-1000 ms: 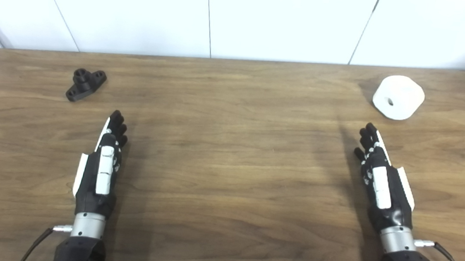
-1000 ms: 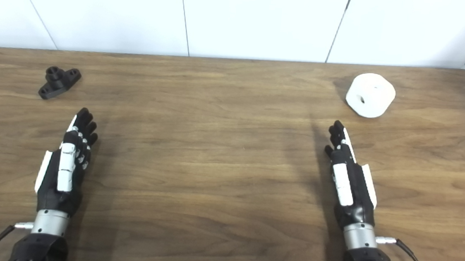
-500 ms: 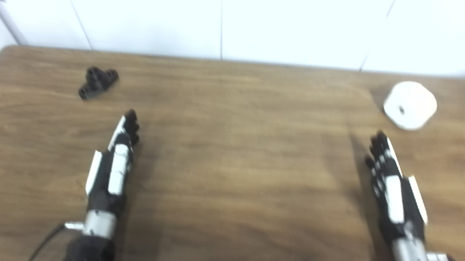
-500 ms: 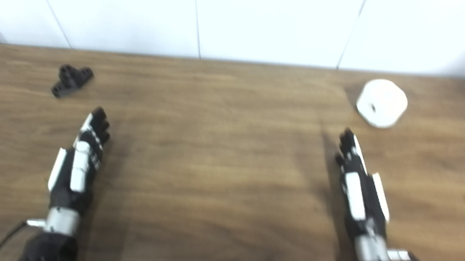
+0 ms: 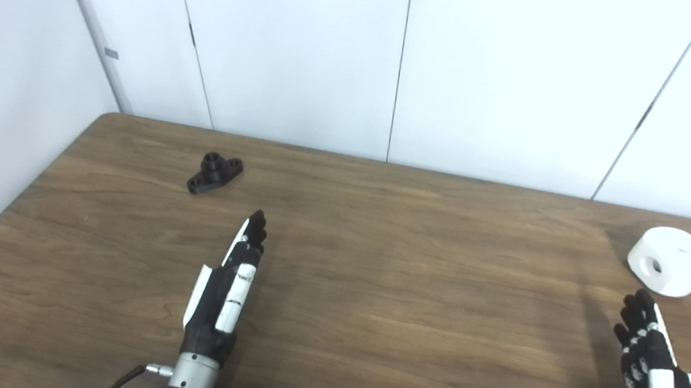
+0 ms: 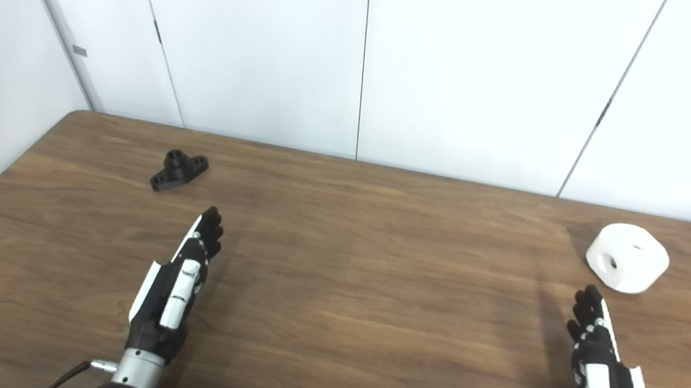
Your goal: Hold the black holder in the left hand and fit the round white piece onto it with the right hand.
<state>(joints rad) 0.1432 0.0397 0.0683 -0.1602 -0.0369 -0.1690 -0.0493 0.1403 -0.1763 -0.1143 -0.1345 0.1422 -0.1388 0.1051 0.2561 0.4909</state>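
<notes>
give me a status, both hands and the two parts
Left hand open, empty. Right hand open, empty. Black holder and round white piece untouched on table. Paths clear.

The table [image 5: 412, 285] was brown wood-grain with a smooth, low-sheen top. At its ten o'clock the black holder [image 5: 215, 173] looked like matt black plastic. At three o'clock the round white piece [image 5: 671, 261] looked like matt white plastic, smooth-faced. The left hand [image 5: 228, 289] and right hand [image 6: 600, 362] wore black shells with glossy white plastic plates; the left wrist showed a bright metal collar [image 5: 191, 374]. The wall panels [image 5: 484, 75] behind were smooth, matt white.
</notes>
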